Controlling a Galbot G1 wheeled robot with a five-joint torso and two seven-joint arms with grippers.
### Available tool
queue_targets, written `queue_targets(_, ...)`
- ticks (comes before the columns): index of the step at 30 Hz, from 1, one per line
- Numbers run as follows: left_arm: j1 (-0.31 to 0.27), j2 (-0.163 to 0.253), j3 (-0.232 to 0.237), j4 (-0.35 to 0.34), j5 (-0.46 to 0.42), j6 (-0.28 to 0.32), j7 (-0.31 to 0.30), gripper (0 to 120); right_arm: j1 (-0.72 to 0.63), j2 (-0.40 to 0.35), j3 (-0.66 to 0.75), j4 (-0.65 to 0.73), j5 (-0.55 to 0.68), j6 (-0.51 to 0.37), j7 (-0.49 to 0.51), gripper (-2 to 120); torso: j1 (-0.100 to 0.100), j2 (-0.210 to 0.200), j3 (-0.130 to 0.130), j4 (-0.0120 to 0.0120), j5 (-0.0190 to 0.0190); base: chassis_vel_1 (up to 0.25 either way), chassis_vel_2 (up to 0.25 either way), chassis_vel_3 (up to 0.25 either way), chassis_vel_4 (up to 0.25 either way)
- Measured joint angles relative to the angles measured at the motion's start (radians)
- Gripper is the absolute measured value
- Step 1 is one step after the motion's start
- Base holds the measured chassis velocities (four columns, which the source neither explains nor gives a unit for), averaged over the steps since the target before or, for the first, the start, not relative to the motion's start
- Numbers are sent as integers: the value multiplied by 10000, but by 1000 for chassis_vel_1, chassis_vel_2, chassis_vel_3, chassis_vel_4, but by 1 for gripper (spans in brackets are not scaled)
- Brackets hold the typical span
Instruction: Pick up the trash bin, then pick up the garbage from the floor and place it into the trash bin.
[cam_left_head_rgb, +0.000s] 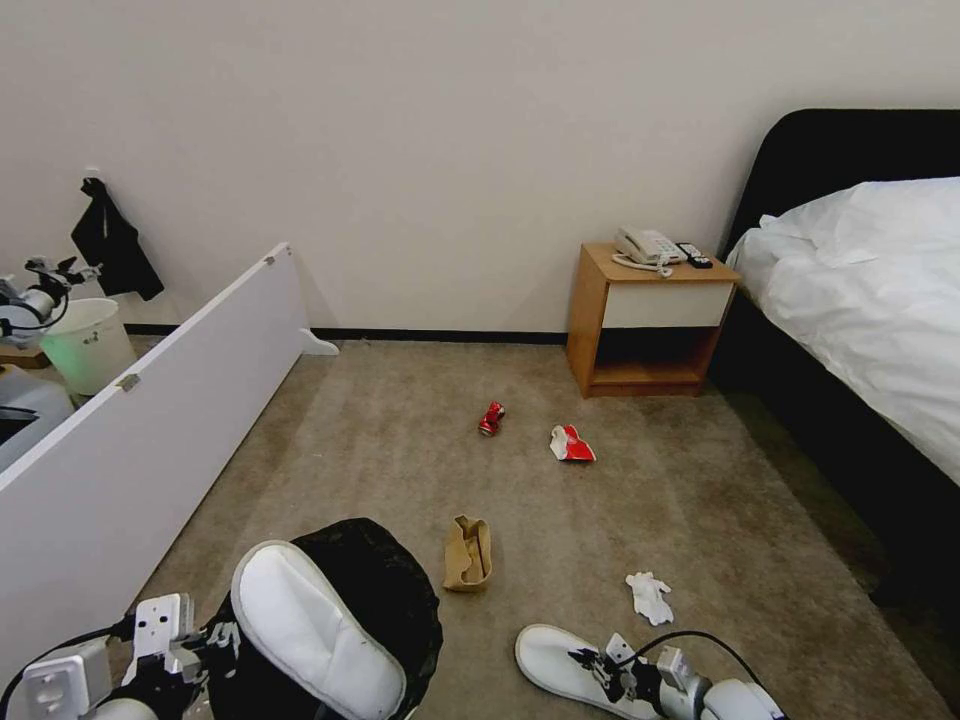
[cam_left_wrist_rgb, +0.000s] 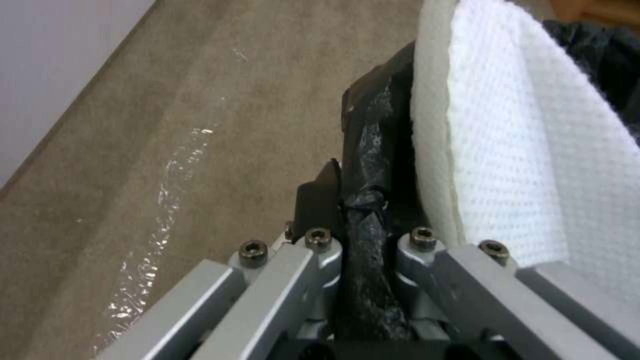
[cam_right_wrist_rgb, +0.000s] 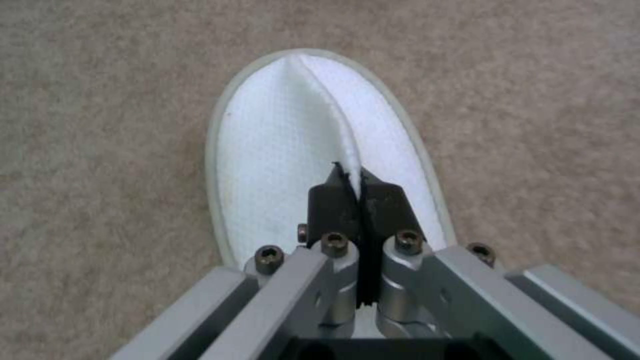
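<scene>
Bin pickup looks done: trash bin (cam_left_head_rgb: 385, 600), black-lined, sits low at the robot's left w/ left hand (cam_left_wrist_rgb: 363, 220) clenched on its bag rim, and one white slipper (cam_left_head_rgb: 315, 625) is already lying across the bin's mouth. Second slipper (cam_right_wrist_rgb: 313, 150) is on the carpet floor (cam_left_head_rgb: 400, 460) by the right side, right hand (cam_right_wrist_rgb: 360, 197) pinched on its upper, apparently mid-pickup. Still left, I'd say: brown paper bag (cam_left_head_rgb: 467, 553), tissue (cam_left_head_rgb: 650, 597), red-and-white wrapper (cam_left_head_rgb: 571, 444), crushed red can (cam_left_head_rgb: 491, 418).

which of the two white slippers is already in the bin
The white fabric slipper sticking out of the black-lined round trash bin; the other white slipper lies on the beige carpet, pinched by the right gripper.
</scene>
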Motion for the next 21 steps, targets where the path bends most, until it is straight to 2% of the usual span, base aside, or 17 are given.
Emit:
queue_targets(5, 44, -23, 95, 0, 61, 0, 11, 4, -290, -228, 526, 442, 126, 198, 1, 0, 0, 0, 0, 0, 1, 0, 0, 0, 0)
queue_targets(9, 137, 21, 137, 0, 68, 0, 23, 4, -840, -460, 1588, 1428, 629, 872, -162, 0, 0, 0, 0, -1, 0, 0, 0, 0, 0)
queue_targets(11, 143, 28, 145, 0, 68, 0, 24, 4, -913, -489, 1701, 1596, 717, 931, -206, 0, 0, 0, 0, -1, -1, 0, 0, 0, 0)
queue_targets(12, 160, 77, 204, 0, 67, 0, 27, 4, -1311, -614, 2291, 2549, 1356, 1082, -377, 0, 0, 0, -1, -1, 1, 0, 0, 0, 0)
queue_targets(13, 172, 103, 244, 0, 66, 0, 31, 4, -1556, -691, 2631, 3116, 1800, 1088, -420, 0, 0, 0, -1, 1, 0, 0, 0, 0, 0)
queue_targets(14, 172, 103, 244, 0, 66, 0, 31, 4, -1556, -691, 2631, 3116, 1800, 1088, -420, 0, 0, 0, -1, 1, 0, 0, 0, 0, 0)
queue_targets(16, 199, 237, 343, 0, 41, 0, 34, 4, -2303, -924, 3546, 4659, 3021, 1028, -513, 0, 0, 0, 0, -4, 1, 0, 0, 0, 0)
queue_targets(21, 204, 392, 364, 0, -142, 0, 28, 4, -2816, -1159, 4212, 5844, 3868, 1129, -701, 0, 0, 0, 0, -3, 0, 0, 0, 0, 0)
